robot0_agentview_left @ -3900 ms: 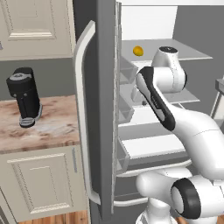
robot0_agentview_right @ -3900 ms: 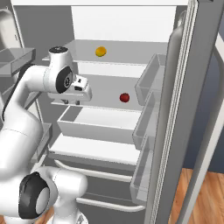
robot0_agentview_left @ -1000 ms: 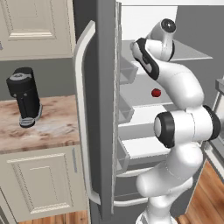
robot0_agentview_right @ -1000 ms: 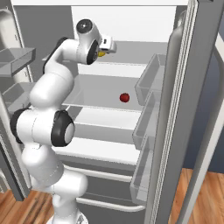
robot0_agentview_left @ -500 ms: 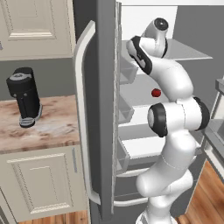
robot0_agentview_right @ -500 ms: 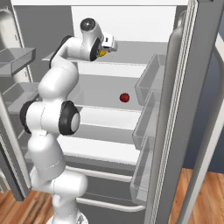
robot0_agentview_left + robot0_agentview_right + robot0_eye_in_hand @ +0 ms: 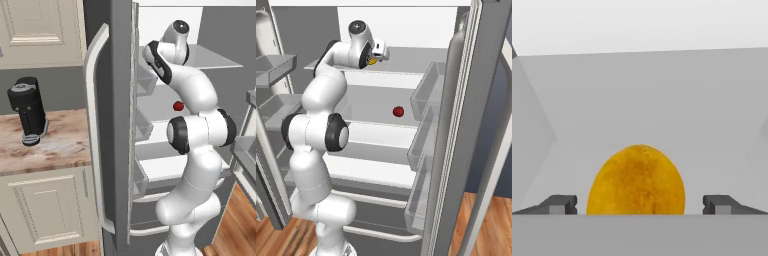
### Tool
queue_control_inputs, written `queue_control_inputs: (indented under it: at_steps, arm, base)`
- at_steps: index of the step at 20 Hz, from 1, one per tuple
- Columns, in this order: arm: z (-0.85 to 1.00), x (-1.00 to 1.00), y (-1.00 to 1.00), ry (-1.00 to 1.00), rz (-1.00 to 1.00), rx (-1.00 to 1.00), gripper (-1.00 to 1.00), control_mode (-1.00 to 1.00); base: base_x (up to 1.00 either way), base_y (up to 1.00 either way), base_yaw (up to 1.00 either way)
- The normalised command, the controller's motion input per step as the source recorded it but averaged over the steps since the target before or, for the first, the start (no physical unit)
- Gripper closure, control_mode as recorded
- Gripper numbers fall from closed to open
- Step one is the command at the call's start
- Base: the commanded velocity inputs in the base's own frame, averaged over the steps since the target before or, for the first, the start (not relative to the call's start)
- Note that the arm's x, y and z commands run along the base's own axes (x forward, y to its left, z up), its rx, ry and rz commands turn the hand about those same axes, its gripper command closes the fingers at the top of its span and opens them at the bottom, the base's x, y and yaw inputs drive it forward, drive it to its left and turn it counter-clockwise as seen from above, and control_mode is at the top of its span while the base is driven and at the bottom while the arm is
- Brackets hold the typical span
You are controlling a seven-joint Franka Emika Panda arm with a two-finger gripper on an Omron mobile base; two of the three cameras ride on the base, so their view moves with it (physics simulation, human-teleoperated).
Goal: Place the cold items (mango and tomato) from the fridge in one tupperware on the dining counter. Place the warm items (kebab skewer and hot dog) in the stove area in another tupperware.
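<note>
The fridge (image 7: 381,80) stands open, its white shelves facing me. On its top shelf lies the yellow-orange mango (image 7: 636,182), a sliver of which peeks out beside my hand as mango (image 7: 372,61). My gripper (image 7: 640,205) is open around it: one dark fingertip (image 7: 562,204) stands to the left and the other to the right, each with a gap to the fruit. The small red tomato (image 7: 398,111) rests one shelf lower, below and to the right of my hand, and appears as the tomato (image 7: 178,106) behind my arm.
The dark fridge door (image 7: 122,125) with its pale curved handle (image 7: 95,125) stands close on the left of my arm. Clear door bins (image 7: 428,90) line the right side. A black appliance (image 7: 27,110) sits on a marbled top (image 7: 50,145) over cream cabinets.
Over the last second my arm has stretched a little further onto the top shelf, bringing the hand up to the mango. Four seconds ago the hand hung lower, by the middle shelf.
</note>
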Motion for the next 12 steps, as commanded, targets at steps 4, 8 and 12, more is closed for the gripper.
queue_control_inputs:
  at_steps: [4, 8, 12]
  arm:
    - [-0.15, 0.02, 0.00, 0.01, 0.01, 0.00, -1.00, -1.00]
    - [0.00, 0.00, 0.00, 0.00, 0.00, 0.00, 1.00, -1.00]
    - [-0.01, 0.00, 0.00, -0.01, 0.00, 0.00, 1.00, -1.00]
  base:
    - [0.00, 0.00, 0.00]
    - [0.00, 0.00, 0.00]
    - [0.00, 0.00, 0.00]
